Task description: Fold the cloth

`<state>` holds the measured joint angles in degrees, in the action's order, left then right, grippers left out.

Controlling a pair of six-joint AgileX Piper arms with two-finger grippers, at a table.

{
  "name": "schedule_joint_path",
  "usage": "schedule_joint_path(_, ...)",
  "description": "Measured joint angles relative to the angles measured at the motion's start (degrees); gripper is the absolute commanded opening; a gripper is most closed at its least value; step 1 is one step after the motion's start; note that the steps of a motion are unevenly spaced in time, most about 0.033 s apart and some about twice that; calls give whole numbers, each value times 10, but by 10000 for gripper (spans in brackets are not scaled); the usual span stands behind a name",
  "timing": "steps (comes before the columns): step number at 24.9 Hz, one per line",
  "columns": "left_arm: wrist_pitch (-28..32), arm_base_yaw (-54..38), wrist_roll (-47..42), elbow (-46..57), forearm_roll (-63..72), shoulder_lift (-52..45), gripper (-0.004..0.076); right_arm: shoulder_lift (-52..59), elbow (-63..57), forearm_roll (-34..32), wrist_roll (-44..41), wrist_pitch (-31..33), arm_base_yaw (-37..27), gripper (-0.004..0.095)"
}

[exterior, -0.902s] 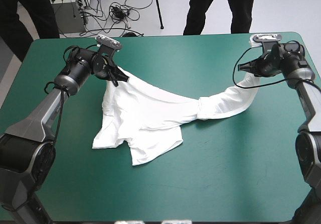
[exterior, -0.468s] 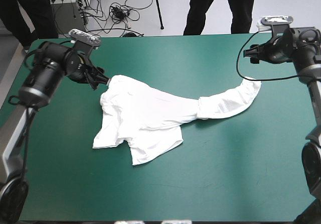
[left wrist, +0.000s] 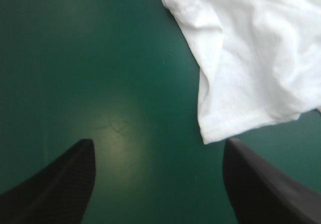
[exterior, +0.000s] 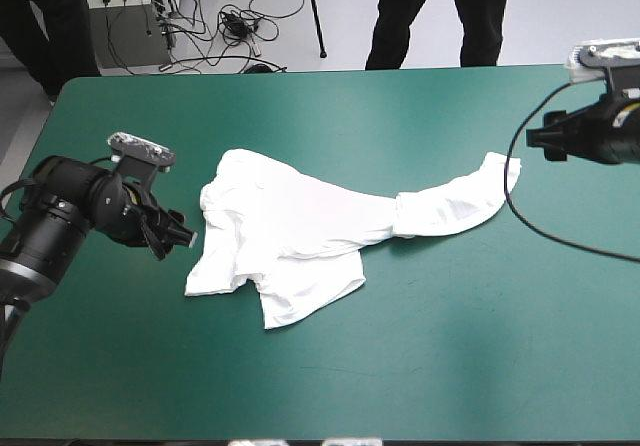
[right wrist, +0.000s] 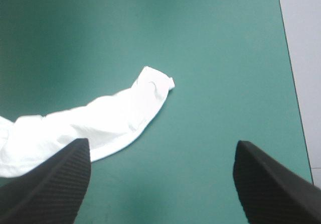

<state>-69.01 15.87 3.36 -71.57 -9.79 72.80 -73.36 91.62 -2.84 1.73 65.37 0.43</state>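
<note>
The white T-shirt (exterior: 300, 228) lies loosely spread on the teal-green cover (exterior: 420, 366), with one twisted end stretched toward the table's right side (exterior: 470, 194). My left gripper (exterior: 178, 234) hovers just left of the T-shirt, open and holding nothing. In the left wrist view its black fingers (left wrist: 55, 179) stand wide apart, and the T-shirt's sleeve corner (left wrist: 241, 113) lies ahead of the left gripper (left wrist: 159, 140). My right gripper (exterior: 537, 138) is near the right edge, off the cloth. The right gripper (right wrist: 161, 142) is open, with the T-shirt's stretched end (right wrist: 115, 117) ahead of it.
Bare cover lies in front of the T-shirt toward the near edge and behind it toward the far edge (exterior: 330, 69). The table's right edge (right wrist: 287, 58) runs close beside the right gripper, with pale floor beyond.
Both grippers opened and let go of the T-shirt. The left arm drew back toward the near left, the right arm outward to the right edge. The cloth has settled onto the table.
</note>
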Motion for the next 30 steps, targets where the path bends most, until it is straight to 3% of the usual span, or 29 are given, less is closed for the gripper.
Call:
schedule_joint_path(7,34,0,0,86,22,47,518,101,-127,-12,-23,1,0,742)
schedule_joint_path(19,83,0,-3,91,77,219,495,106,-194,-8,-42,-5,0,740)
schedule_joint_path(25,80,0,3,89,116,229,95,59,-235,39,-56,-34,0,736)
schedule_joint_path(26,80,0,3,89,120,229,-11,45,-236,47,-58,-45,0,717)
schedule_joint_path(30,80,0,6,89,125,229,-9,-50,-237,65,-77,-111,0,660)
